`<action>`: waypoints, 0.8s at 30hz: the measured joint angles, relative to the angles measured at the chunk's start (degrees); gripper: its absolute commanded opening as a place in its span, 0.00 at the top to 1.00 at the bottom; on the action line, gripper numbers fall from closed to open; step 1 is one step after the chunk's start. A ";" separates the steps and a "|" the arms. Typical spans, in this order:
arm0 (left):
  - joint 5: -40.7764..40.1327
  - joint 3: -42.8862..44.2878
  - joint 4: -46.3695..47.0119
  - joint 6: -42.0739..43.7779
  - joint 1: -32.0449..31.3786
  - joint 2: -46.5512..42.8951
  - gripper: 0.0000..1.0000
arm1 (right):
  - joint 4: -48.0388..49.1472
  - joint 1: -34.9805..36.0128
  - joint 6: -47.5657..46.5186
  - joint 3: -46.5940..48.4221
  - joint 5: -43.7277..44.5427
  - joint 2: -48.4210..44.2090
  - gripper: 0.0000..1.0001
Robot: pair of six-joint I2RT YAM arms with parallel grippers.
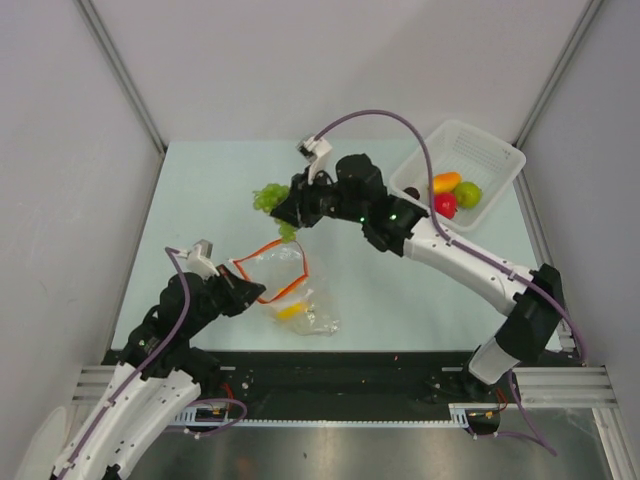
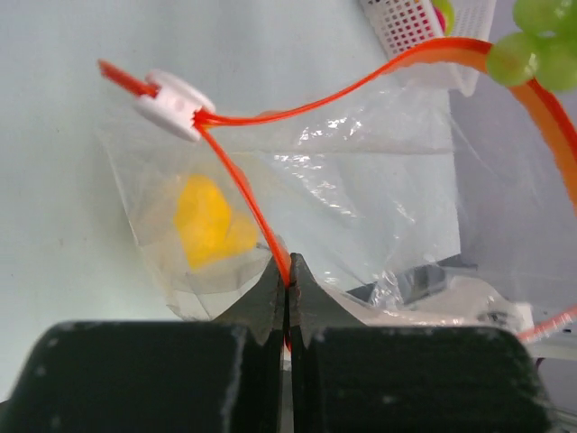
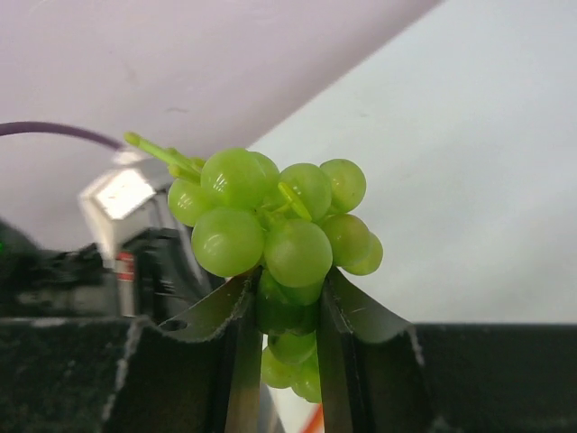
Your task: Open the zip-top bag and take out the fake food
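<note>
The clear zip-top bag (image 1: 300, 300) hangs from my left gripper with its orange-red zip strip (image 1: 285, 268) pulled open into a loop. My left gripper (image 1: 243, 293) is shut on the bag's zip strip (image 2: 270, 236) at its near edge. A yellow fruit (image 2: 209, 222) lies inside the bag, and it also shows in the top view (image 1: 288, 311). My right gripper (image 1: 285, 212) is shut on the bunch of green grapes (image 3: 275, 225) and holds it in the air above the bag's mouth; the grapes also show from above (image 1: 270, 197). The white slider (image 2: 176, 105) sits at the strip's far end.
A white mesh basket (image 1: 480, 150) stands at the back right and holds a red apple (image 1: 445, 204), a green round fruit (image 1: 468, 194) and an orange-yellow oval fruit (image 1: 446, 182). Grey walls close in the table on three sides.
</note>
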 measured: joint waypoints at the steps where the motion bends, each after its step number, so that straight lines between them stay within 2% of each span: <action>1: -0.37 0.37 -0.33 0.02 0.02 -0.66 1.00 | -1.49 -1.57 -0.07 0.00 0.50 -0.61 0.71; 12: -1.53 2.93 -1.27 0.98 0.02 -1.14 1.00 | -14.53 -29.81 -1.40 -0.13 12.15 -3.37 0.69; 15: -1.51 2.99 -1.40 1.14 0.02 -0.90 1.00 | -15.89 -36.44 -0.98 -0.13 12.85 -2.69 0.69; 20: -1.44 2.99 -1.38 1.51 0.02 0.28 1.00 | -15.58 -46.82 4.20 0.74 11.54 4.02 0.68; 24: -1.42 2.99 -1.29 1.51 0.02 0.55 1.00 | -15.80 -50.03 9.73 3.87 10.78 13.40 0.66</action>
